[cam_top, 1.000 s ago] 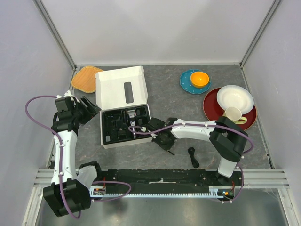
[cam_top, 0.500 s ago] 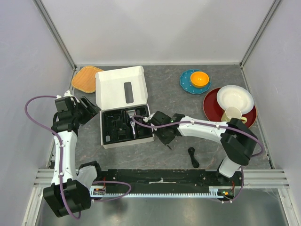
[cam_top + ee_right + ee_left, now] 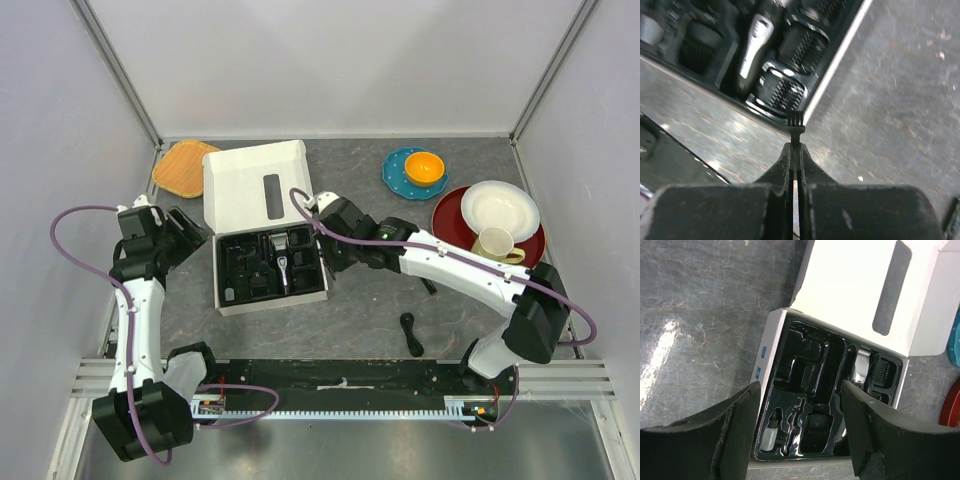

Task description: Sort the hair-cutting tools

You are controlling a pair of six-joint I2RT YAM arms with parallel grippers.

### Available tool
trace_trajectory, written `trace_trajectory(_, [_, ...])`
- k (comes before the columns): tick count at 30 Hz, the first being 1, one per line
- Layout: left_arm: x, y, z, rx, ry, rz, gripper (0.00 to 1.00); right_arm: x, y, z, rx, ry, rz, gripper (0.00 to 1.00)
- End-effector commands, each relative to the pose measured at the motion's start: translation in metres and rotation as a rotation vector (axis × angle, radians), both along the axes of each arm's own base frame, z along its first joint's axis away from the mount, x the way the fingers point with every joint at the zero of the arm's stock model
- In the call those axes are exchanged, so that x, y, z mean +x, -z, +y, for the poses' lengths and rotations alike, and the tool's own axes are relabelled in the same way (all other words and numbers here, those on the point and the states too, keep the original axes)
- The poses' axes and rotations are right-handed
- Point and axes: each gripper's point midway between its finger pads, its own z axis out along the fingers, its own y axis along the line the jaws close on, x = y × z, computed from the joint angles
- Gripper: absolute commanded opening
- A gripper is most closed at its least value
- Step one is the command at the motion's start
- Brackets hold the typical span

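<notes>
Top external: right arm (image 3: 450, 265) stretches left, jaws pinching brush (image 3: 795, 120).

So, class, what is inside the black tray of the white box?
A black-and-silver clipper, comb guards and a small whitish, black-capped bottle sit in the tray. A finger of the left claw hides one corner.

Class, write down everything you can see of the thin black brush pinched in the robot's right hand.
The thin black brush is a slim stick, plastic by its look, ending in a small tuft of short bristles. Only that head and a short neck show; the rest is clamped in the right hand, whose fingers are shut on it. It points straight away from the hand, toward the rim of the white box, near a comb guard. Whether it touches the box cannot be told.
</notes>
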Motion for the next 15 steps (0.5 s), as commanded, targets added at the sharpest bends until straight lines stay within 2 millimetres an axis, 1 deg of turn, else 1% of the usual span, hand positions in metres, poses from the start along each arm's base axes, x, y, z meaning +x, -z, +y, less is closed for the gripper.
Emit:
trace_trajectory(1, [-0.008,0.016,0.004,-0.03,-0.07,0.047,0.72,0.018,-0.054,0.046,0.233,0.028,-0.045,0.0])
trace_trajectory(2, [-0.009,0.02,0.003,-0.054,-0.095,0.055,0.71,0.018,-0.053,0.055,0.255,0.017,-0.032,0.0])
trace_trajectory(3, [-0.014,0.028,0.002,-0.068,-0.109,0.07,0.7,0.02,-0.062,0.064,0.3,0.015,-0.037,0.0])
trace_trajectory(5, [-0.015,0.032,0.001,-0.095,-0.148,0.068,0.69,0.022,-0.062,0.075,0.326,0.0,-0.023,0.0])
trace_trajectory(6, [-0.018,0.038,0.0,-0.107,-0.157,0.077,0.69,0.02,-0.067,0.084,0.358,-0.025,-0.009,0.0])
trace_trajectory(7, [-0.019,0.037,0.0,-0.112,-0.165,0.07,0.69,0.019,-0.067,0.089,0.372,-0.029,0.001,0.0])
trace_trajectory(8, [-0.019,0.037,-0.001,-0.123,-0.179,0.061,0.69,0.019,-0.064,0.093,0.377,-0.033,0.011,0.0])
trace_trajectory(9, [-0.022,0.043,-0.002,-0.126,-0.189,0.069,0.7,0.02,-0.067,0.098,0.398,-0.044,0.015,0.0])
trace_trajectory(10, [-0.021,0.044,0.001,-0.116,-0.209,0.053,0.7,0.019,-0.067,0.101,0.413,-0.045,0.023,0.0])
trace_trajectory(13, [-0.025,0.059,-0.005,-0.145,-0.211,0.084,0.7,0.017,-0.069,0.11,0.448,-0.064,0.041,0.0])
trace_trajectory(14, [-0.023,0.06,-0.006,-0.15,-0.21,0.078,0.7,0.017,-0.069,0.112,0.453,-0.067,0.046,0.0])
trace_trajectory(15, [-0.023,0.065,-0.009,-0.151,-0.2,0.09,0.7,0.017,-0.07,0.115,0.463,-0.069,0.045,0.0])
